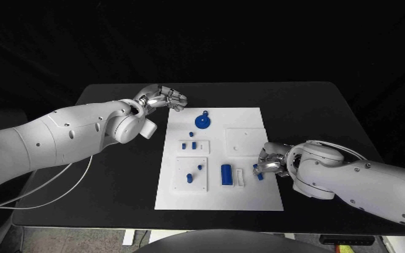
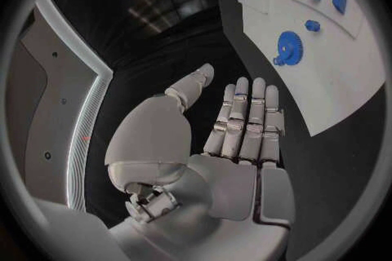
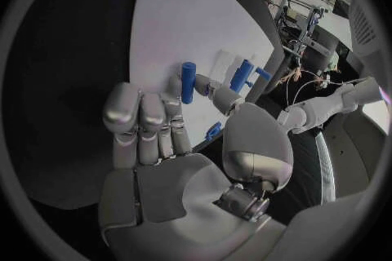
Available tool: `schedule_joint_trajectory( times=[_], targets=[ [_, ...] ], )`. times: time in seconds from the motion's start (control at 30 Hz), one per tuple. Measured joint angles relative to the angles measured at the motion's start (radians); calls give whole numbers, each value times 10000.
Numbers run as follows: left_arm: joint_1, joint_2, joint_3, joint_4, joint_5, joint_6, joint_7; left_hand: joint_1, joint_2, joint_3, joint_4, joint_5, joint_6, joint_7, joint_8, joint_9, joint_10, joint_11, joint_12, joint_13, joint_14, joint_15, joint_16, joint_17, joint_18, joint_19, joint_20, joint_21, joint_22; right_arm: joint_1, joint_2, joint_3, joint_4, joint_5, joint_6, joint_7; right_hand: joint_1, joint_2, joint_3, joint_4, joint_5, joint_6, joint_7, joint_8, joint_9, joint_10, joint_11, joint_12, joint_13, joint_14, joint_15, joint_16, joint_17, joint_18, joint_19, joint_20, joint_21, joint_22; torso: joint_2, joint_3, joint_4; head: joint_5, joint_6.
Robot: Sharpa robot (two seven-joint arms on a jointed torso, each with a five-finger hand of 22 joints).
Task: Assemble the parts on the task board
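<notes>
A small blue peg (image 3: 188, 82) is pinched at the fingertips of the right hand (image 1: 271, 162), over the white board's (image 1: 253, 197) right edge. The left hand (image 1: 162, 98) is held open, empty, just off the board's far-left corner.

White task board (image 1: 253, 118), blue parts (image 1: 226, 174) on it.

task board (image 1: 253, 197) mid-table (image 1: 101, 103); gear (image 1: 203, 122) at far end.
</notes>
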Motion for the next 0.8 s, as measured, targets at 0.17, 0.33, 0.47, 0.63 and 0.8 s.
schedule_joint_trajectory(
  times=[0.17, 0.33, 0.47, 0.63, 0.8],
  targets=[
    [0, 2, 0, 0, 0, 9, -4, 0, 0, 0, 0, 0, 0, 0, 0, 0, 0, 0, 0, -7, 0, 0, 0, 9, 0, 0, 0, 0, 0, -2, -201, -32, 196, 534, -291, 2, -9, 9, -22, -23, 338, 26, 51, -591, 16, 20, -18, 1, 0, 13, -11, 0, 22, 0, 0, 1, 0, 0, 1, 0, -1, -13, -4],
    [0, 1, -1, 0, 0, 15, -8, 0, 0, 0, 0, 0, 0, 0, 0, 1, 0, 0, 0, -7, 0, 0, 0, 9, 0, 0, 0, 0, 0, 70, -357, -89, 436, 1388, -630, -9, 19, 228, 56, -382, 379, 56, 82, -2147, 62, 71, -66, 0, -4, 74, -36, 0, 28, 0, 18, 18, 1, 0, 1, 1, -1, -15, -4],
    [0, 0, -1, 1, 0, 17, -10, 0, 0, 0, 0, 0, 0, 0, 0, 1, 0, 0, 0, -7, 0, 0, 0, 8, 0, 0, 0, 0, 0, 104, -357, -92, 661, 2140, -833, 5, 334, 542, -45, -445, 456, 64, 74, -3088, -403, 138, -62, 2, -23, 74, -36, 0, 25, 0, 18, 18, 0, 0, 1, 0, 0, -16, -8],
    [0, 3, -1, 1, 0, 22, -12, 0, 0, 0, 0, 0, 0, 0, 0, -8, 0, 0, 0, -6, 0, 0, 0, 7, -1, 0, 0, 0, 0, 88, -281, -123, 707, 2885, -946, 38, 397, 604, -152, -470, 622, 88, 48, -3046, -449, 142, -67, 2, -34, 73, -35, -33, -1, 0, 18, 18, 0, 0, 1, -2, 0, -16, -15],
    [0, 0, -1, 1, 0, 27, -14, 0, 0, 0, 0, 0, 0, 0, 0, -8, 0, 0, 0, -6, 0, 0, 0, 17, 0, 0, 0, 0, 8, 68, -172, -139, 715, 3289, -942, 40, 409, 614, -404, -445, 647, 88, 48, -3007, -448, 132, -58, 3, -35, 73, -34, -36, -8, 1, 18, 18, 0, 0, 2, -3, 5, -12, -29]
  ],
)
